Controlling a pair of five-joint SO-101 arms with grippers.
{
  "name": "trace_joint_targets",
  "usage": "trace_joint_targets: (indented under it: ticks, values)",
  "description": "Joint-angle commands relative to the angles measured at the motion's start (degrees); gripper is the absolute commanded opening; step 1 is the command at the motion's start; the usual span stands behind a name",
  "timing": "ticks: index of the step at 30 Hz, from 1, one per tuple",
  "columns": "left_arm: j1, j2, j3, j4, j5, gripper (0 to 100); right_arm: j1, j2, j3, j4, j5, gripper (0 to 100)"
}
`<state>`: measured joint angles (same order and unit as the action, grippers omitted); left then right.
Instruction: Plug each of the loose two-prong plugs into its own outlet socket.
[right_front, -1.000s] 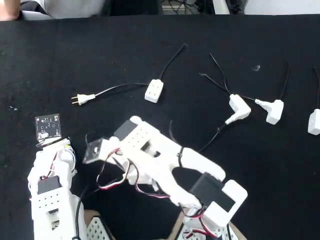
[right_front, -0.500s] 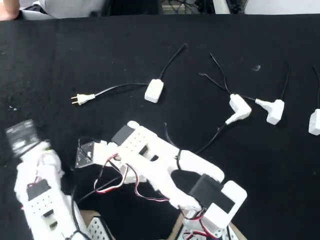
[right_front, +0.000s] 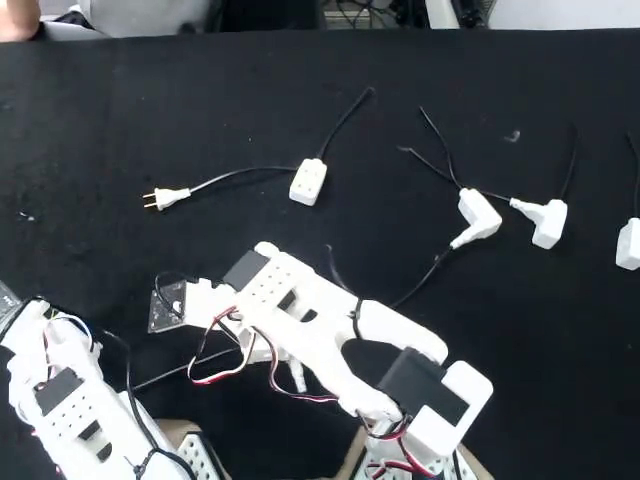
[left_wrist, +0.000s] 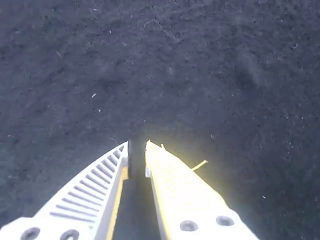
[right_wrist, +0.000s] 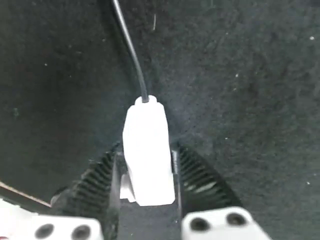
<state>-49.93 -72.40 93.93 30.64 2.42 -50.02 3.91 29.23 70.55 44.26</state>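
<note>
Judging from how the pieces lay, the task was well under way, for two plugs could be seen seated in sockets. A small white two-prong plug (right_front: 165, 198) with brass pins lay loose on the black cloth-covered table (right_front: 120, 110), its thin black cord trailing toward a white rectangular socket block (right_front: 308, 182) well apart from it. Out to the right, two joined white plug-and-socket pairs lay near each other, with a further white piece (right_front: 628, 245) beyond them. The right gripper (right_wrist: 146, 151) was clamped on a white oblong connector body (right_wrist: 145, 122), its dark ribbed jaws pressing both long sides, and it held the part low over the cloth at the near side of the table. That body looked like smooth, glossy moulded plastic with rounded shoulders. A black cord left its far end and curved away across the table. Its mating end was buried between the jaws, so whether it was a plug or a socket could not be told. The left gripper (left_wrist: 136, 145) hung over bare cloth, its white and yellow fingers drawn almost together with only a slit between them and nothing in their hold. Two pairings were already made.
</note>
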Motion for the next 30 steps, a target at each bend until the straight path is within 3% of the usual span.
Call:
trace_joint_targets:
  ticks: [1, 6, 11, 18, 21, 25, 30]
  values:
    - [-0.13, -0.62, -2.77, -1.05, 0.53, 7, 5.71, -4.53, -4.88, 0.62, 0.35, 1.1]
    - [3.56, -0.62, -1.80, -1.14, 0.00, 7, 16.97, -9.98, -13.85, 7.82, 0.35, 1.1]
    - [7.25, -0.62, -0.75, -1.05, -5.89, 7, 32.88, -15.16, -22.29, 12.04, 0.70, 1.1]
    - [15.08, -0.62, 2.24, -1.14, -13.89, 7, 63.21, -14.81, -33.54, 5.36, 0.26, 1.1]
    - [16.84, -0.62, 2.51, -1.14, -15.91, 7, 72.97, -10.59, -36.53, 1.14, 0.26, 1.1]
    - [16.92, -0.62, 2.51, -1.14, -16.09, 7, 80.09, 0.75, -42.33, -4.04, 0.26, 1.1]
    - [16.92, -0.62, 2.51, -1.14, -16.09, 6, 81.93, 18.07, -56.66, -4.92, -2.64, 1.1]
